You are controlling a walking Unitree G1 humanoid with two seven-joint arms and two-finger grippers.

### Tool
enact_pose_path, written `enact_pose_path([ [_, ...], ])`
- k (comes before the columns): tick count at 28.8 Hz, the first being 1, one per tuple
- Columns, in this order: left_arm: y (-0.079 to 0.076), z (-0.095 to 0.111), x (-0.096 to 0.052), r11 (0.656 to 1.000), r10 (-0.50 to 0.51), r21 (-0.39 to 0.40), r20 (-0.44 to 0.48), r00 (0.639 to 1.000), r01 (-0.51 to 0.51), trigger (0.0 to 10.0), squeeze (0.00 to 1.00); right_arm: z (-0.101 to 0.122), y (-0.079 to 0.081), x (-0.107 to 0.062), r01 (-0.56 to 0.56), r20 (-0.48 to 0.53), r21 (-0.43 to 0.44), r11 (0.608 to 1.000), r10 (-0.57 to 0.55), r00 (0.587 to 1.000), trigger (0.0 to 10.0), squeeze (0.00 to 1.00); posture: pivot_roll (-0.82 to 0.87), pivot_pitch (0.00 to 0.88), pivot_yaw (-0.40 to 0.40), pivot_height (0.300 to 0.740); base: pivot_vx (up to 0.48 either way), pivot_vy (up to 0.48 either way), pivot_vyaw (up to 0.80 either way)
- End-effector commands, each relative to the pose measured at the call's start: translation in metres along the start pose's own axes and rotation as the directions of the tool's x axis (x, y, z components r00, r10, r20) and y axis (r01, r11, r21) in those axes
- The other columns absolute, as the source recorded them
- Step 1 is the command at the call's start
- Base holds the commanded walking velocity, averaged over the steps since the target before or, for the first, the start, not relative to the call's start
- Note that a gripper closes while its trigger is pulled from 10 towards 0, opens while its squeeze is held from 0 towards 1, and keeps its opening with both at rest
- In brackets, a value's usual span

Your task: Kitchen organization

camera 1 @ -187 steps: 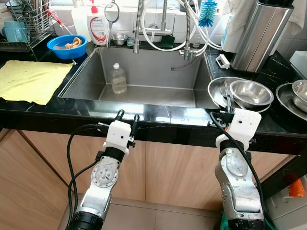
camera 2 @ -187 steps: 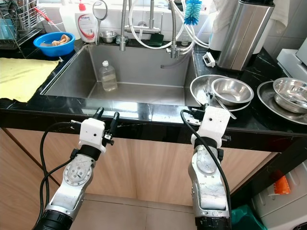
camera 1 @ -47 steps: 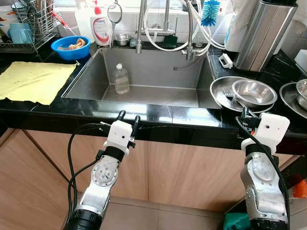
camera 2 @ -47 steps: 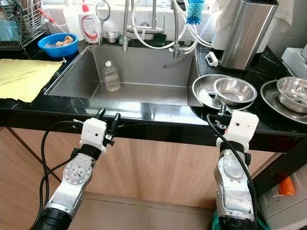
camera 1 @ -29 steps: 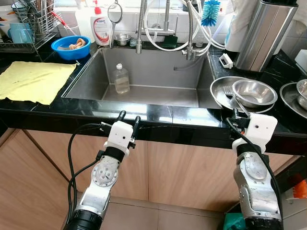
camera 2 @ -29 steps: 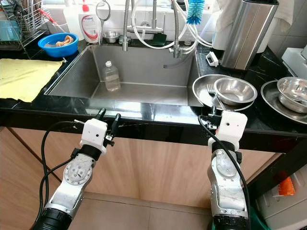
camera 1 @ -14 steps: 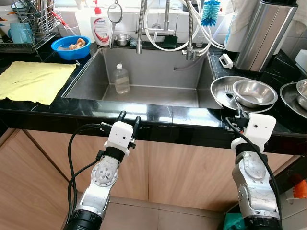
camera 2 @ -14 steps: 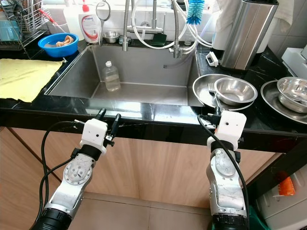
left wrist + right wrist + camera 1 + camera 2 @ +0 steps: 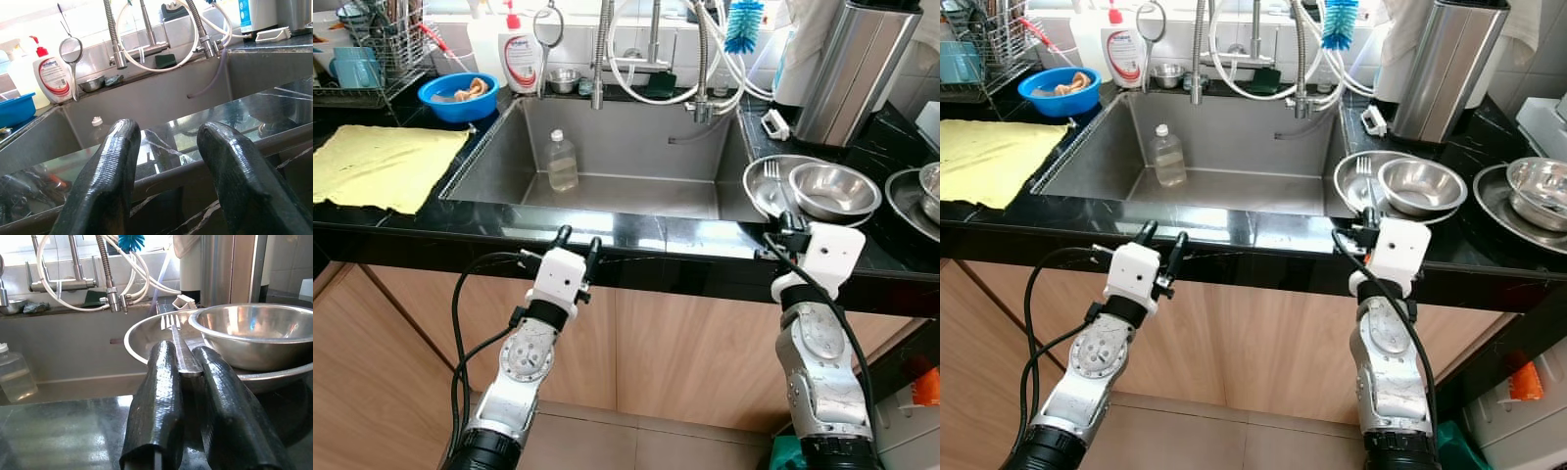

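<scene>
A steel fork (image 9: 174, 333) lies with its tines in a shallow steel plate (image 9: 754, 186) on the black counter right of the sink. Its handle sticks out over the plate's near rim. My right gripper (image 9: 786, 224) is at the counter's front edge, its two fingers close together on the end of the fork handle (image 9: 190, 368). A steel bowl (image 9: 833, 188) sits in the same plate, right of the fork. My left gripper (image 9: 577, 238) is open at the counter edge in front of the sink (image 9: 636, 196), holding nothing.
A clear plastic bottle (image 9: 561, 162) stands in the sink. A yellow cloth (image 9: 377, 166) lies on the left counter, with a blue bowl (image 9: 456, 95) and a dish rack (image 9: 367, 49) behind it. A steel bin (image 9: 847, 69) and more steel dishes (image 9: 918, 191) stand at the right.
My right gripper has moved left along the counter edge with the fork handle. The fork's tines have swung slightly left in the plate. The left arm has not moved.
</scene>
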State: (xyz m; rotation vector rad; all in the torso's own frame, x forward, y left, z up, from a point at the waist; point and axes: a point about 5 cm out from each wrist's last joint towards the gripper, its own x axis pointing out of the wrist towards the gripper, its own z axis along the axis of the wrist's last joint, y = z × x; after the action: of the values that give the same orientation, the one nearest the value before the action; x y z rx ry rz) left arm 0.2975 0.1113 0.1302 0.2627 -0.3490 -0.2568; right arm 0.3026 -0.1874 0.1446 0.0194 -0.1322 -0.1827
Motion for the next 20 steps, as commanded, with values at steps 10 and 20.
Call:
enact_pose_path([
  [10,-0.001,0.002,0.004,1.0,-0.009,0.011,0.008,1.0,0.009,10.0,0.0,0.036,0.018,0.014,-0.075,0.183,-0.141,0.987,0.101,0.978,10.0,0.0,-0.15,0.0,-0.002,0.706,0.0,0.0,0.0],
  [20,0.001,0.002,0.007,1.0,0.002,0.017,0.007,1.0,-0.003,10.0,0.0,0.026,0.055,0.041,-0.257,0.037,-0.238,0.937,0.273,0.961,10.0,0.0,-0.15,0.0,0.001,0.706,0.0,0.0,0.0],
])
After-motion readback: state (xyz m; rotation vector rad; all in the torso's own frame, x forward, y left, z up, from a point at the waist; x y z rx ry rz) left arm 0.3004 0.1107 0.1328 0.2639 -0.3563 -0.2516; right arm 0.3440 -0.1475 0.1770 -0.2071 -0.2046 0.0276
